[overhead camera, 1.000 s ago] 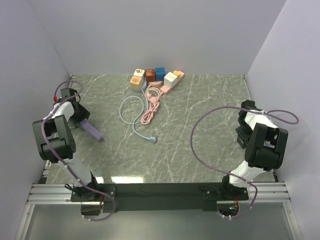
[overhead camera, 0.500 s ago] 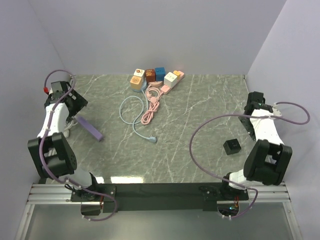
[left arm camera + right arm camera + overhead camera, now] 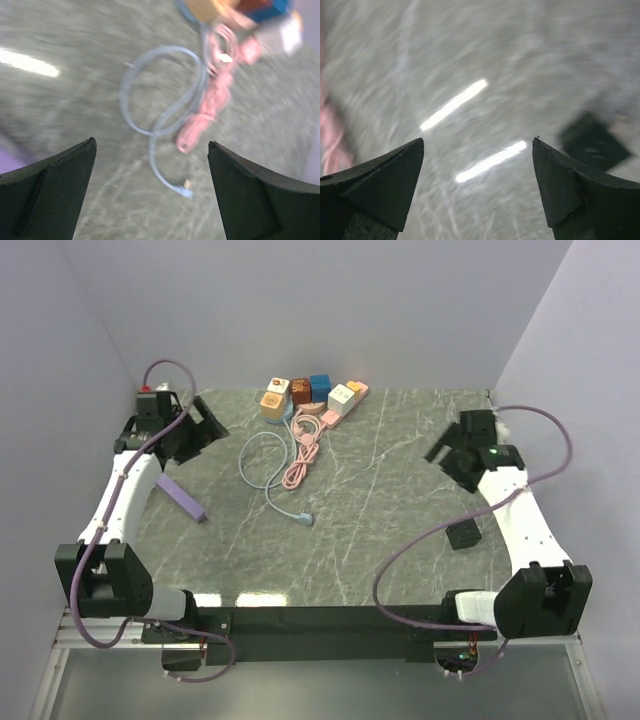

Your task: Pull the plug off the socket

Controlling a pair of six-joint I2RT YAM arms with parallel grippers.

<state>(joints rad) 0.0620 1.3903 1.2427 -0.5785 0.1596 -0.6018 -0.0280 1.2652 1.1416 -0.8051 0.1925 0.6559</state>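
**Both grippers wide open, plugs untouched at the far edge**

Green marble covers the table (image 3: 400,490), boxed in by pale lilac walls (image 3: 350,310). From the overhead view, the pink power strip (image 3: 340,412) lies at the far edge near the back wall, with a cluster of coloured cube plugs (image 3: 301,390) on and around it; which of them are seated in the strip cannot be told. A pink cable (image 3: 303,455) lies bunched just in front of it, and a looping blue cable (image 3: 262,465) lies beside that.

The left gripper (image 3: 205,425) hangs above the table left of the cluster. The right gripper (image 3: 445,452) is well apart from it on the right side. A purple block (image 3: 182,498) lies near the left arm and a small black box (image 3: 463,534) near the right.

Only the wrist cameras show the jaws plainly. On the left, the fingers (image 3: 55,185) stand spread as wide as they go with nothing between them, the two cables blurred below and the plugs smeared at the top edge. On the right, the fingers (image 3: 385,185) are likewise fully apart and empty, over bare marble with the black box to one side.
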